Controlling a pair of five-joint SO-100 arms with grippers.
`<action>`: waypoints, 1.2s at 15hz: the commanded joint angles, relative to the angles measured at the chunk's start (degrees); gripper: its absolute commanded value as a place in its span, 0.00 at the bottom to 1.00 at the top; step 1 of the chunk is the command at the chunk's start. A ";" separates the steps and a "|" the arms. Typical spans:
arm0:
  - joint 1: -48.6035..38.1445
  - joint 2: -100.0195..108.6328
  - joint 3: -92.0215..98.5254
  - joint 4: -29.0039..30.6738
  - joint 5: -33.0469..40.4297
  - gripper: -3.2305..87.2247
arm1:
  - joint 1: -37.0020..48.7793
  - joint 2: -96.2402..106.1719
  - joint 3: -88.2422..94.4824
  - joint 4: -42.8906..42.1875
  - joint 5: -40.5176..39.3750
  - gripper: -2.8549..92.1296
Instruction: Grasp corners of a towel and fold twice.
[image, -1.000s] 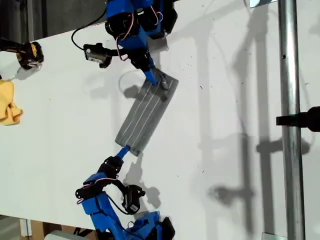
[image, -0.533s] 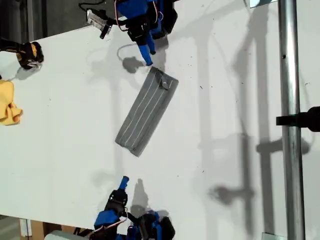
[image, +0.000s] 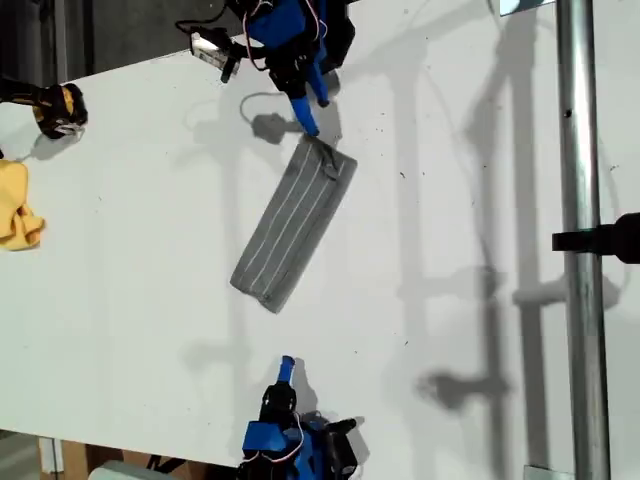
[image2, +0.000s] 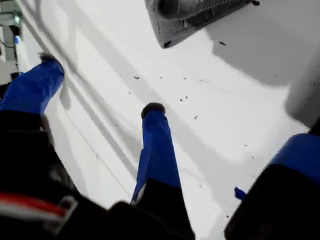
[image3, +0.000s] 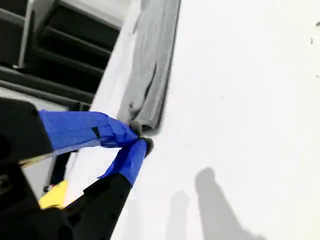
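Towel (image: 293, 225) is lying as a folded strip mid-table. My first gripper (image2: 100, 82) is hanging spread, well apart from it. My second gripper (image3: 140, 135) is pressed together at the strip's end, seemingly gripping nothing. We are judging it should open, then pinch both layers there

Yellow cloth (image: 18, 205) at exterior view's left edge; metal pole (image: 581, 240) along its right.
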 joint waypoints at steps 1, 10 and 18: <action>1.32 0.88 1.85 -0.26 -1.58 0.07 | -4.75 -12.92 -7.21 -2.64 4.31 0.43; 2.55 0.88 2.37 0.44 -1.23 0.06 | 5.27 -47.46 -11.34 -12.39 3.96 0.43; 3.87 0.88 2.37 1.05 -1.76 0.06 | 16.52 -68.99 -13.45 -24.61 -5.01 0.41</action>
